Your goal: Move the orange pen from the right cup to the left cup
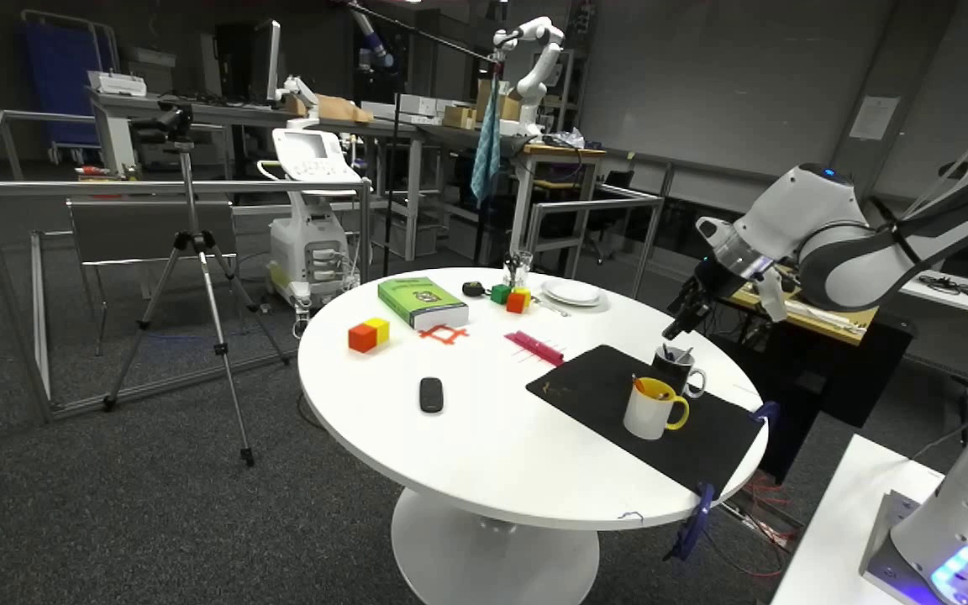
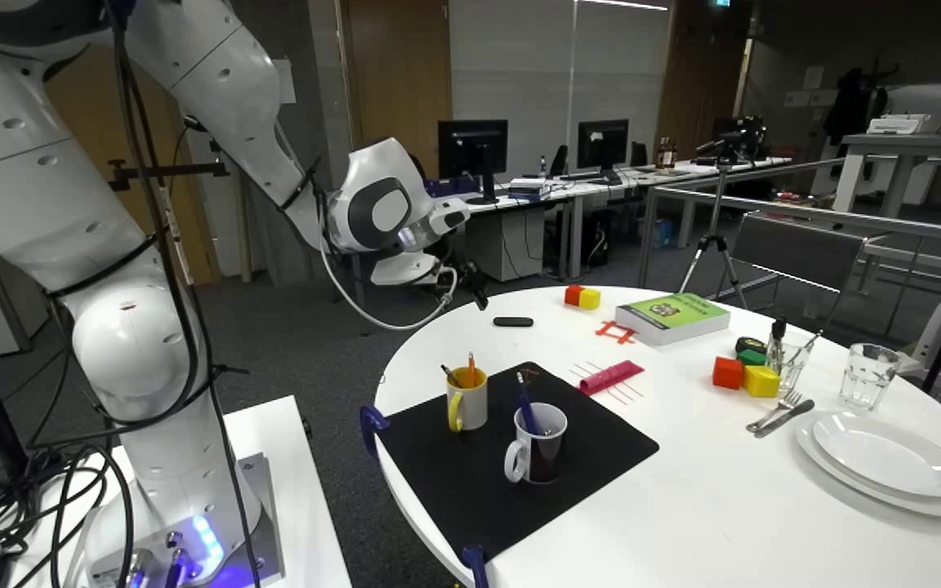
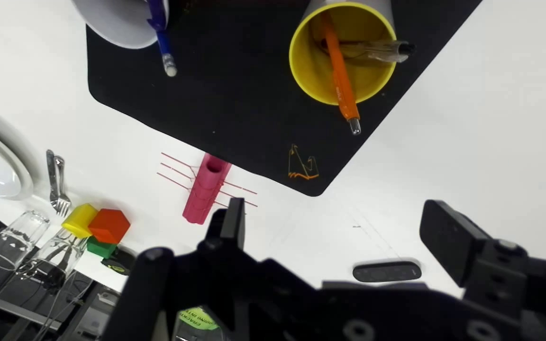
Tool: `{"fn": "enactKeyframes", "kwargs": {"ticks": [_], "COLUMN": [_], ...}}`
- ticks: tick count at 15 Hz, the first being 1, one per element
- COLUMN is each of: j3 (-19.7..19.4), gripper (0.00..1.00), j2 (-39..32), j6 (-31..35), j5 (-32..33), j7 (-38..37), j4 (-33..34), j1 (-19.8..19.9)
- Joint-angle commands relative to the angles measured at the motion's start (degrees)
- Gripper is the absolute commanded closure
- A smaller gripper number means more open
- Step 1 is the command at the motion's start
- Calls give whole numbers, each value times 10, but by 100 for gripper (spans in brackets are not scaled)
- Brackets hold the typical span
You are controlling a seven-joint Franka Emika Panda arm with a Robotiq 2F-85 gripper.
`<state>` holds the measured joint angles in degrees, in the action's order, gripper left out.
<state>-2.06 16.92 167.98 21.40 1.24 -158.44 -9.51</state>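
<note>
Jaws spread, the gripper [image 3: 334, 227] spans the wrist view's bottom. The orange pen [image 3: 341, 80] leans in the yellow mug [image 3: 295, 59], right of top center, beside a clear pen [image 3: 381, 50]; the dark cup [image 3: 121, 28] is cropped upper left. Beyond, lower left, blocks [image 3: 109, 226] partly hide a glass [image 3: 62, 250], its contents unclear.

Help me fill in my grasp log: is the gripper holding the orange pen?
No, in the wrist view the gripper is open and the orange pen leans in the yellow-rimmed mug.

The yellow-handled mug [image 1: 647, 413] and dark cup [image 1: 674, 368] share the mat [image 1: 593, 388].
</note>
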Motion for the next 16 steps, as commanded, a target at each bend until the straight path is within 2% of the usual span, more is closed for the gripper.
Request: {"fn": "enactKeyframes", "kwargs": {"ticks": [1, 11, 16], "j3": [5, -22, -28], "gripper": [0, 0, 0], "j2": [84, 189, 211], "j6": [-58, -233, -313], "j5": [-68, -177, -197], "j7": [64, 153, 173], "j4": [-15, 3, 15], "j1": [3, -18, -14]}}
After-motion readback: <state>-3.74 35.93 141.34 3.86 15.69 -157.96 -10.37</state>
